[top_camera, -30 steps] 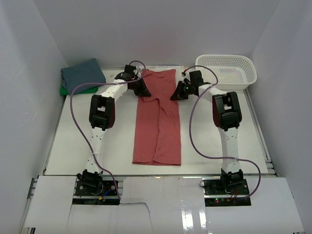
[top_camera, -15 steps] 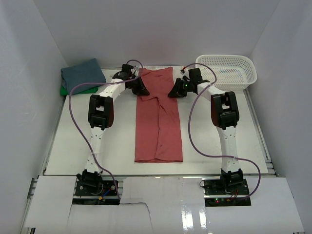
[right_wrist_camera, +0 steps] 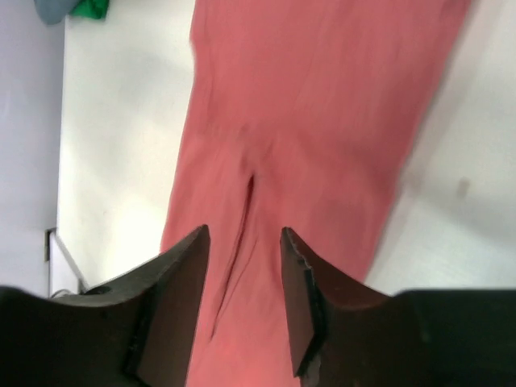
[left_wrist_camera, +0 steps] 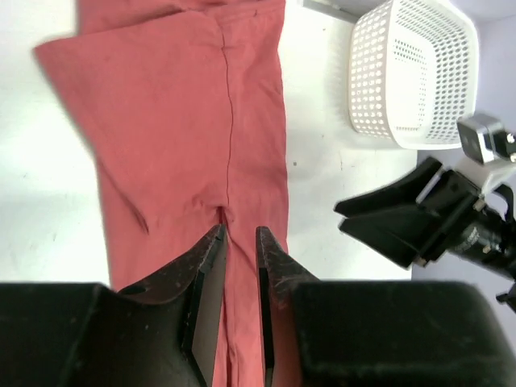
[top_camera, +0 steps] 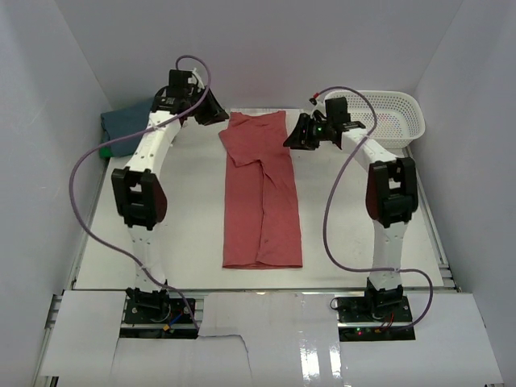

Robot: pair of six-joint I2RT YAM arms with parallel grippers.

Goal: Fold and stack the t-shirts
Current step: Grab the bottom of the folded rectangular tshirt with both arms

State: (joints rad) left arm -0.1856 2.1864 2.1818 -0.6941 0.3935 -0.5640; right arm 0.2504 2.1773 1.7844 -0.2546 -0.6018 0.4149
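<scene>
The coral-red t-shirt lies flat in the middle of the tabletop. It is folded into a long strip that runs from the far edge towards the near edge and is a little wider at its far end. A fold line runs down its length.

The left pincer hangs above the far edge, between the coral-red shirt's far left corner and the slate-blue t-shirt. Its fingers stand a narrow gap apart with nothing between them.

The right pincer hangs just off the shirt's far right corner. Its fingers are spread wider and are also empty, and the red cloth shows below the gap.

The slate-blue shirt sits folded in the far left corner on top of the bright green t-shirt, of which only a sliver shows. The white mesh basket stands in the far right corner.
</scene>
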